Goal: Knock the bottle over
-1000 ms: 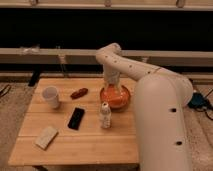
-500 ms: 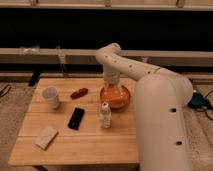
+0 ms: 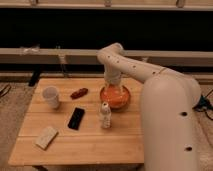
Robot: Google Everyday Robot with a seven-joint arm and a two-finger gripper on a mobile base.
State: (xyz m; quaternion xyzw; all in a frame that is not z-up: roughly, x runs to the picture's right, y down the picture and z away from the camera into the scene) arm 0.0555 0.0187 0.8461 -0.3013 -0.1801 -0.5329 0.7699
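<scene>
The small whitish bottle (image 3: 105,115) with a white cap stands upright near the middle of the wooden table (image 3: 90,142), just in front of the orange bowl (image 3: 115,97). My white arm comes in from the right and bends over the table. The gripper (image 3: 112,85) hangs at the arm's end above the back of the orange bowl, behind and a little right of the bottle, apart from it.
A white paper cup (image 3: 51,97) stands at the left. A red-brown oblong thing (image 3: 78,93) lies behind the middle. A black phone (image 3: 76,118) lies left of the bottle. A pale flat block (image 3: 46,137) lies at the front left. A pale railing runs behind the table.
</scene>
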